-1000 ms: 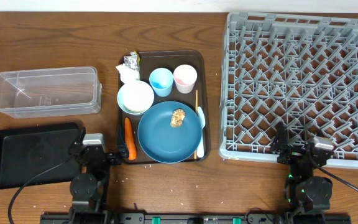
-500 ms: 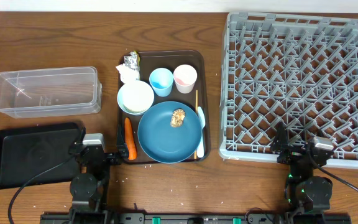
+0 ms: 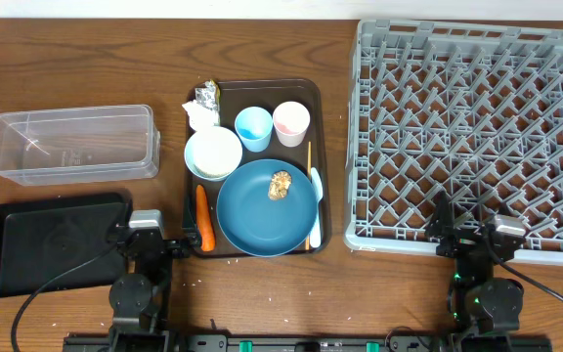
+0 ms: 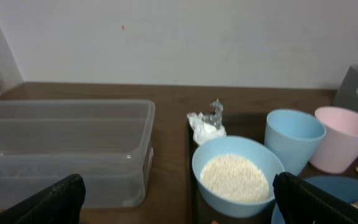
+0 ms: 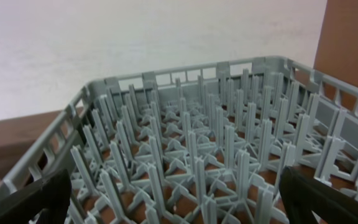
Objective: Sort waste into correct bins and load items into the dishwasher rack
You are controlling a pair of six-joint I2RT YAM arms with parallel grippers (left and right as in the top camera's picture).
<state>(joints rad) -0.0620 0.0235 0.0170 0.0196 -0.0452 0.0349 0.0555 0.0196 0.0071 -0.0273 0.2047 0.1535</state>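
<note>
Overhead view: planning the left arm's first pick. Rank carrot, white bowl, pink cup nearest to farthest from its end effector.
1. Carrot, just right of the left end effector.
2. White bowl, tray's left.
3. Pink cup, tray's far-right corner.

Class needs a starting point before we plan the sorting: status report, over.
Open, empty: left gripper, right gripper. Unloaded: blue plate on brown serving tray; dishwasher rack bare. In the way: brown food lump on plate, over.
</note>
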